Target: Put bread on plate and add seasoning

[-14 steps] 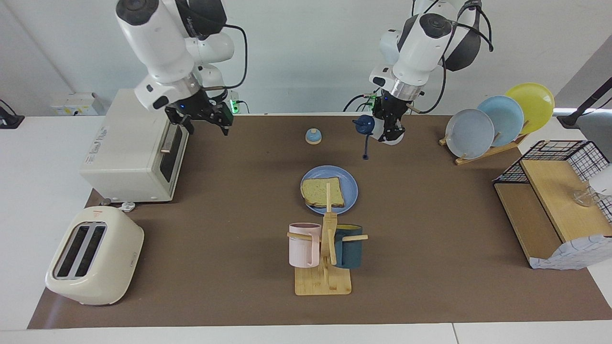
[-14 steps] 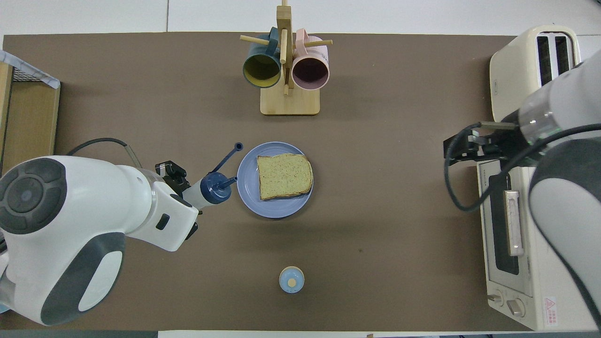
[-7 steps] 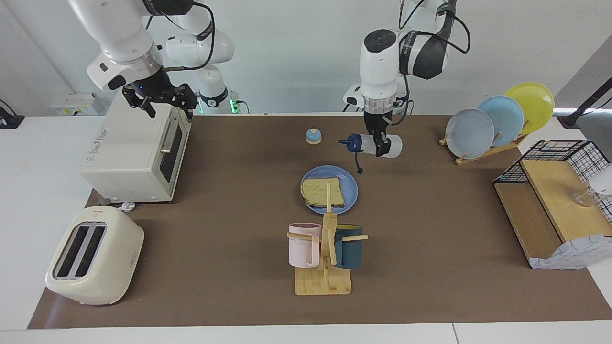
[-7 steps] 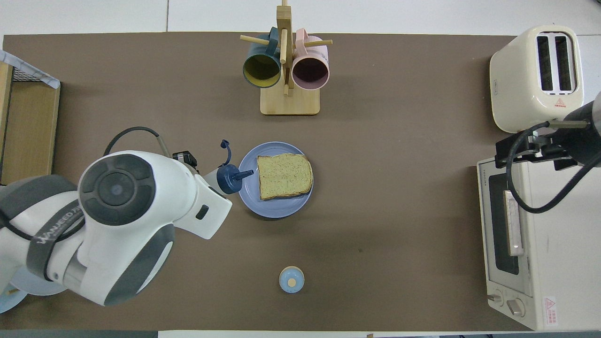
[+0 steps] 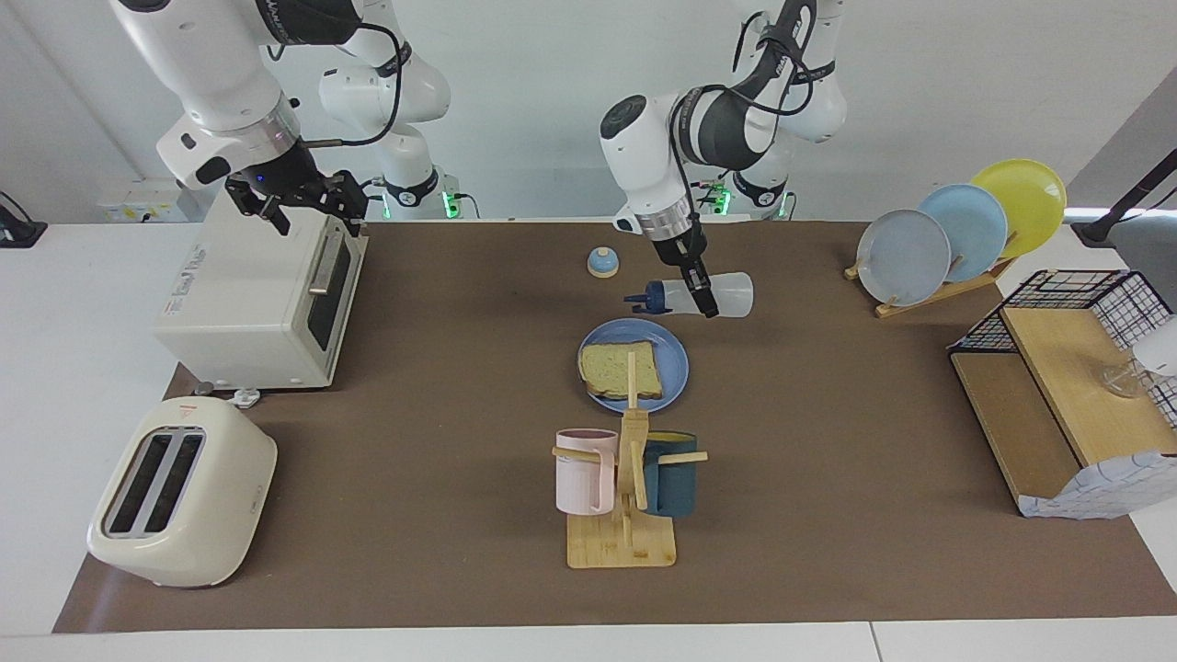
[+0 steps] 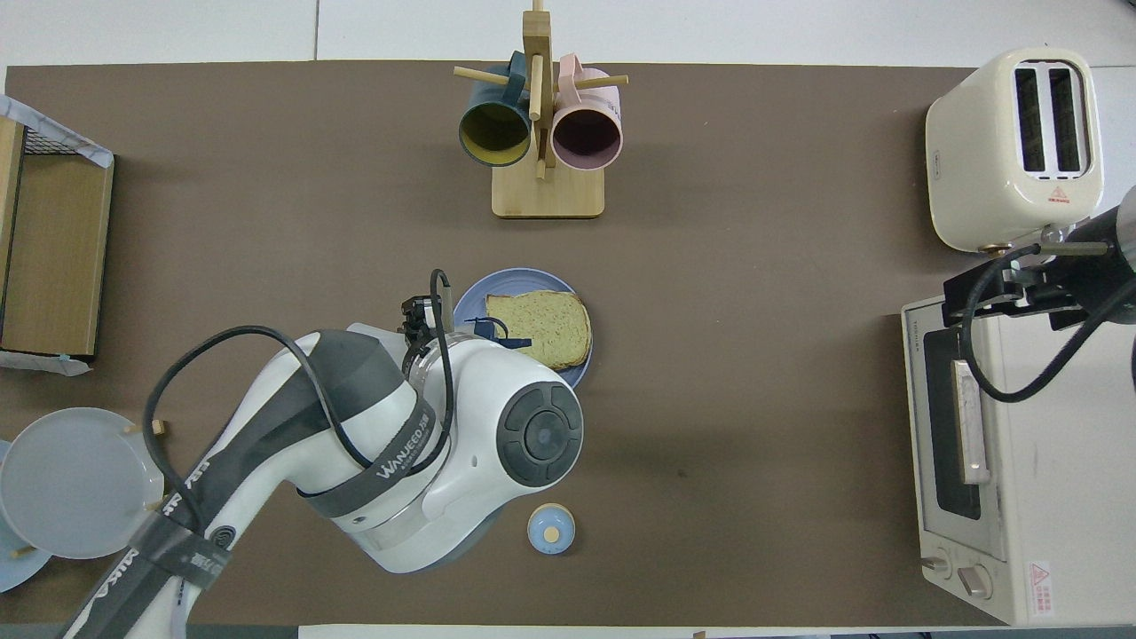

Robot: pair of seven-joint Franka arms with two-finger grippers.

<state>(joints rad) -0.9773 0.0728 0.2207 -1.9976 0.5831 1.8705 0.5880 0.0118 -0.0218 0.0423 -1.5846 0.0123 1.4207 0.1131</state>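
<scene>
The bread point(image 5: 621, 370) point(image 6: 546, 328) lies flat on the blue plate point(image 5: 676, 363) point(image 6: 524, 280) in the middle of the table. My left gripper point(image 5: 699, 294) is shut on the seasoning point(image 5: 726, 294), a whitish bottle held on its side in the air. Its navy cap point(image 5: 651, 298) point(image 6: 490, 327) points toward the right arm's end, and in the overhead view the nozzle hangs over the plate and the bread's edge. The left arm hides the rest of the bottle there. My right gripper point(image 5: 314, 219) point(image 6: 994, 288) hangs open and holds nothing above the toaster oven point(image 5: 257, 294).
A small blue-topped bell point(image 5: 602, 263) sits nearer to the robots than the plate. The mug rack point(image 5: 621, 542) with two mugs stands farther out. A toaster point(image 5: 179, 501) is at the right arm's end. A plate rack point(image 5: 956, 230) and a wire-and-wood shelf point(image 5: 1067, 386) are at the left arm's end.
My left arm has swung in and carried the bottle from beside the plate to over its edge, tipping it level. My right gripper has risen and drawn back over the toaster oven.
</scene>
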